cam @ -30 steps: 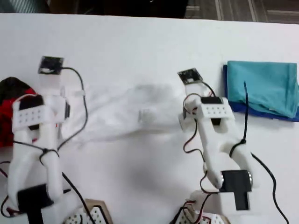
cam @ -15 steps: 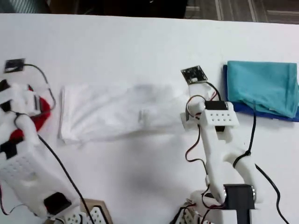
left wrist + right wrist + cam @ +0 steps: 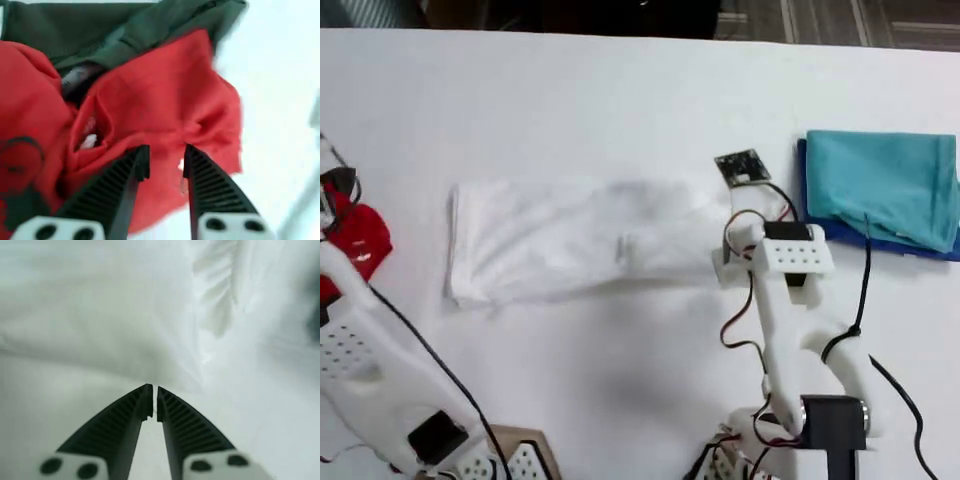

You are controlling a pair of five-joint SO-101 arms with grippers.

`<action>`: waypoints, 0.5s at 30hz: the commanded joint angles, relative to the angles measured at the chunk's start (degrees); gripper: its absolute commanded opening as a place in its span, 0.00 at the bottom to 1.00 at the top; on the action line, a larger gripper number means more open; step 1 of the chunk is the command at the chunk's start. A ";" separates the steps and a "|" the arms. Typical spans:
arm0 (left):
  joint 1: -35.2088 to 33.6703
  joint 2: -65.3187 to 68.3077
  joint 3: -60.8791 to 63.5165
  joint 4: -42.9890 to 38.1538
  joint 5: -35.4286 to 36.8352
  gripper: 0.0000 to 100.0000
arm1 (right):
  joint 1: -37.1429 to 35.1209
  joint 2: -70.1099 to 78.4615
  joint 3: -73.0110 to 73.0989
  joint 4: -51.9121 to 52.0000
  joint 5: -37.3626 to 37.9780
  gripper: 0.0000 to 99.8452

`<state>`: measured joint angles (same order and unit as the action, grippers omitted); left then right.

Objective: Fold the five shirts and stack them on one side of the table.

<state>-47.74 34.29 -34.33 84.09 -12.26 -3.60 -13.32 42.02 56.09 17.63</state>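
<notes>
Table: white surface seen from above, with both arms based at its near edge.

White shirt: lies flat in the middle of the table, folded into a long band running across it. One end is towards the left arm's side and the other reaches the right arm's wrist. Creases show in the cloth in the right wrist view.

Teal shirt: folded, on the right arm's side of the table, near the white shirt's end but apart from it.

Blue shirt: folded beneath the teal shirt and touching it. It shows as a strip along the teal shirt's near and inner edges.

Red shirt: crumpled and unfolded at the left edge of the table, well apart from the white shirt. In the left wrist view it is bunched in loose folds.

Dark green shirt: unfolded, partly under the red shirt and touching it.

Left arm: stands at the left side, over the red shirt.

Left gripper: fingers apart with a clear gap, tips just above the red cloth, nothing clamped.

Right arm: extends from the near edge to the white shirt's right end.

Right gripper: fingers drawn together to a thin slit, tips at the white shirt's edge. No cloth is seen between them.
</notes>
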 commanded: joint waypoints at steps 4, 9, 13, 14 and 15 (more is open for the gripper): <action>9.93 -3.43 -13.58 15.30 0.44 0.14 | 3.56 -2.77 -0.18 0.04 0.26 0.02; 18.46 -0.53 -9.71 16.44 0.44 0.14 | 4.18 -3.12 2.02 -0.92 0.18 0.02; 21.27 4.04 -5.85 12.40 2.81 0.14 | 4.35 -6.46 6.24 -3.82 0.18 0.02; 21.63 5.19 -5.76 11.78 3.60 0.14 | 4.44 -7.34 7.38 -4.44 0.26 0.02; 22.07 6.15 -5.76 11.52 3.96 0.14 | 4.44 -8.22 8.53 -4.79 0.26 0.02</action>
<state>-26.99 39.82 -40.13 97.36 -9.89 0.26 -17.54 49.05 52.92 17.63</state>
